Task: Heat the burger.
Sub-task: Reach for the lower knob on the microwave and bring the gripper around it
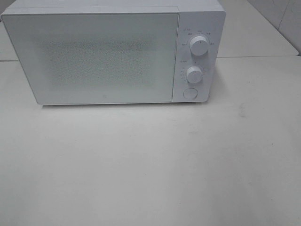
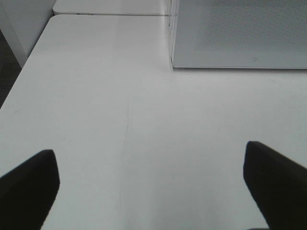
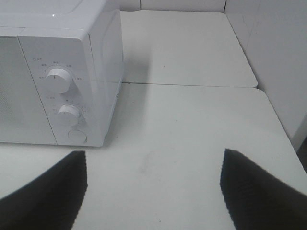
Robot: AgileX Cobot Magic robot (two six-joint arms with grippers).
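While both black grippers hang short of the boxy white microwave oven [image 1: 94, 56] with fingers spread and nothing between them, the left gripper [image 2: 149, 155] faces its door's lower corner away from the panel and the right gripper [image 3: 154, 158] faces its control side. Door [image 1: 94, 70] closed; round button [image 1: 190, 93] under two knobs. Burger in no view, perhaps behind that door, so bearing, axis and look cannot be told; right arm judged nearer the button.
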